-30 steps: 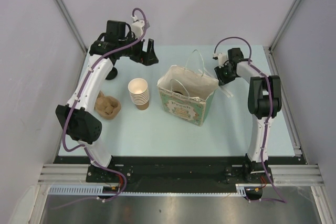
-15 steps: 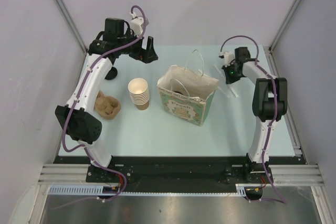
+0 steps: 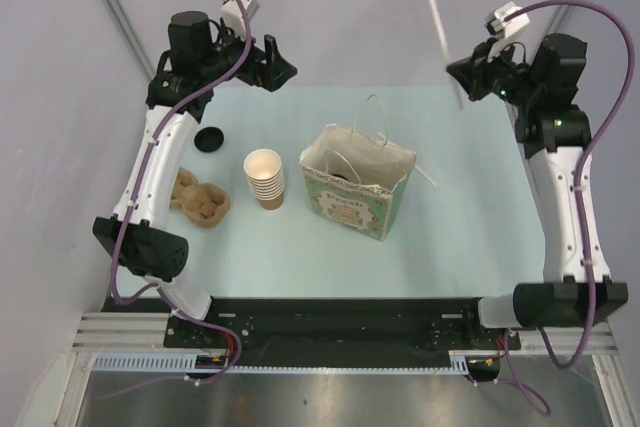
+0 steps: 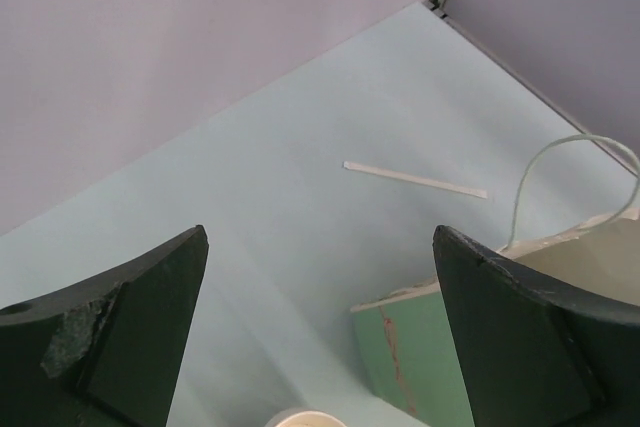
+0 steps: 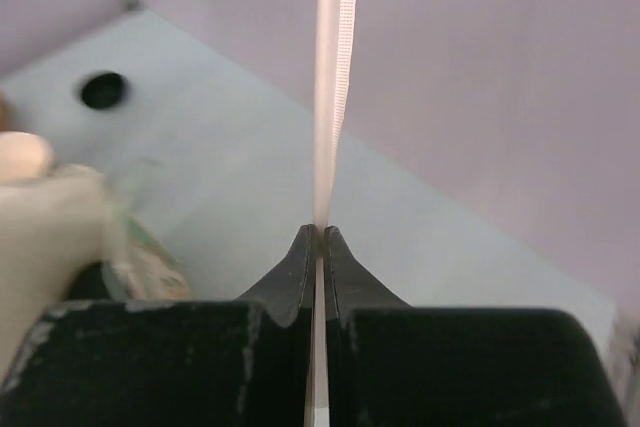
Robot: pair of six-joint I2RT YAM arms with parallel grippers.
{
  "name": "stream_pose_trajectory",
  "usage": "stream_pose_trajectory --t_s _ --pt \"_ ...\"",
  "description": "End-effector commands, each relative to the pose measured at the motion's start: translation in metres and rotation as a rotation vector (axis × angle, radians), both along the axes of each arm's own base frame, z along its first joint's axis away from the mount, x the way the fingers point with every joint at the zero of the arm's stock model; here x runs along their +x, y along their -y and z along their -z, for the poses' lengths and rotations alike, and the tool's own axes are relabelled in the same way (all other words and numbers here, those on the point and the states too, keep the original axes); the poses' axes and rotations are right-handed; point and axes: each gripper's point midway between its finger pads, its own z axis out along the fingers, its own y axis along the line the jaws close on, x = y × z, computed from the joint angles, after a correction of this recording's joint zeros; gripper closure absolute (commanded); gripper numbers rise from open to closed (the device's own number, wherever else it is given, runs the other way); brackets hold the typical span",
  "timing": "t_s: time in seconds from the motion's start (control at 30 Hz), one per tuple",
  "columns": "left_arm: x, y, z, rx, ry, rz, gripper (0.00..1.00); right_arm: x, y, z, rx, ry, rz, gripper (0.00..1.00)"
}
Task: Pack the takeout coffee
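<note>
My right gripper (image 3: 466, 74) is raised high over the back right of the table. It is shut on a long white wrapped straw (image 3: 437, 19) that sticks up past the jaws; the grip (image 5: 320, 233) and the straw (image 5: 335, 67) also show in the right wrist view. My left gripper (image 3: 272, 65) is raised at the back left, open and empty (image 4: 320, 237). A lidded kraft cup does not show plainly. A dark shape (image 3: 340, 176) lies inside the green paper bag (image 3: 352, 205); I cannot tell what it is. A loose round black lid (image 3: 208, 139) lies on the table at the left.
A stack of lidless brown cups (image 3: 265, 178) stands left of the bag. A brown pulp carrier (image 3: 202, 200) lies further left. A second white straw (image 3: 428, 176) lies right of the bag and also shows in the left wrist view (image 4: 415, 179). The bag's string handles (image 3: 377, 117) stand up.
My right gripper has lifted from the table beside the bag up and to the right, carrying a straw. My left arm has risen and swung slightly left.
</note>
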Motion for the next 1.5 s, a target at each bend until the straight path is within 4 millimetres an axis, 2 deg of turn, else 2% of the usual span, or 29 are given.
stream_pose_trajectory --t_s 0.0,0.03,0.17,0.23,0.27,0.3,0.47,0.73,0.9,1.23,1.4,1.47 --pt "-0.025 0.001 -0.048 -0.082 0.117 0.036 0.01 -0.057 -0.083 -0.057 0.094 0.122 -0.245 1.0" --pt "-0.027 0.001 -0.047 -0.085 0.114 0.037 0.0 -0.072 -0.109 -0.062 0.098 0.135 -0.314 1.0" --pt "-0.036 -0.004 -0.053 -0.085 0.133 0.021 0.0 -0.096 -0.153 -0.059 0.103 0.12 -0.409 1.0" --pt "-0.041 -0.005 -0.053 -0.083 0.137 0.021 0.0 -0.105 -0.172 -0.043 0.102 0.08 -0.455 1.0" --pt "-0.043 -0.006 -0.053 -0.082 0.138 0.02 0.01 -0.106 -0.177 -0.037 0.095 0.075 -0.461 1.0" --pt "-0.049 -0.007 -0.054 -0.078 0.144 0.019 0.01 -0.105 -0.182 -0.021 0.09 0.052 -0.47 1.0" --pt "-0.062 -0.014 -0.049 -0.057 0.148 -0.002 0.01 -0.117 -0.2 0.015 0.063 -0.005 -0.528 1.0" --pt "-0.08 -0.019 -0.031 -0.045 0.118 -0.006 0.0 -0.125 -0.203 0.066 -0.01 -0.106 -0.58 1.0" --pt "-0.083 -0.022 -0.023 -0.032 0.106 -0.017 0.0 -0.135 -0.201 0.103 -0.065 -0.184 -0.623 1.0" --pt "-0.083 -0.027 -0.012 -0.011 0.072 -0.036 0.0 -0.143 -0.194 0.133 -0.124 -0.272 -0.637 1.0" --pt "-0.079 -0.033 -0.011 0.02 0.067 -0.048 0.0 -0.145 -0.188 0.137 -0.142 -0.293 -0.619 0.87" --pt "-0.077 -0.035 -0.01 0.023 0.065 -0.051 0.01 -0.145 -0.187 0.136 -0.145 -0.29 -0.613 0.87"
